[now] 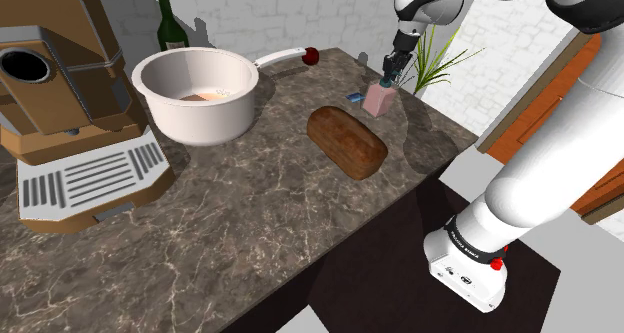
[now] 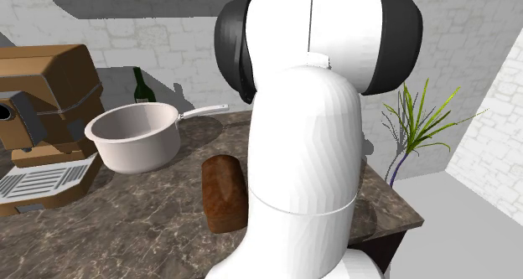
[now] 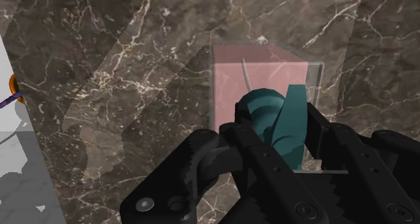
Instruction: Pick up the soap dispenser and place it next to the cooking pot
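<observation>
Pink soap dispenser (image 3: 259, 71) directly beneath the end effector (image 3: 279, 125), fingers (image 3: 222, 148) seemingly clamped on its teal pump (image 3: 268, 109)

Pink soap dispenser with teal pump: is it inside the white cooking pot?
No, the dispenser is beside the brown loaf, well apart from the pot.

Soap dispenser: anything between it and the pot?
Partly. The bread loaf lies on the counter just off the line from the soap dispenser to the cooking pot, on the shoulder view's near side; the pot handle juts out on the far side. The lane between them has a small blue item in it.
</observation>
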Controlling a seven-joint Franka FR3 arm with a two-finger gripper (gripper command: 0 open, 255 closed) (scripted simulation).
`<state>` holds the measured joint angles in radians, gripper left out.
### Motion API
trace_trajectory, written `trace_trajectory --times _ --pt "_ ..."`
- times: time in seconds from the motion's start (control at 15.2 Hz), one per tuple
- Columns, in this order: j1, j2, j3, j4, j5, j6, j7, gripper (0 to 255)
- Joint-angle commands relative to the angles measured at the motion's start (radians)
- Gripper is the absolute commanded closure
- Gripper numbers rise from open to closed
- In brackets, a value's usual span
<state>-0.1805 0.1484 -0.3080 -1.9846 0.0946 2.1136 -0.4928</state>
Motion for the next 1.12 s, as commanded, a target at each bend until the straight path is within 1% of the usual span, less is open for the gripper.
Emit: trace_trajectory --times 0.0,1.06 --pt "0.000 0.000 0.000 0.000 0.000 0.000 0.000 255" --pt "0.004 -0.066 -0.003 0.139 -0.029 -0.201 0.025 255"
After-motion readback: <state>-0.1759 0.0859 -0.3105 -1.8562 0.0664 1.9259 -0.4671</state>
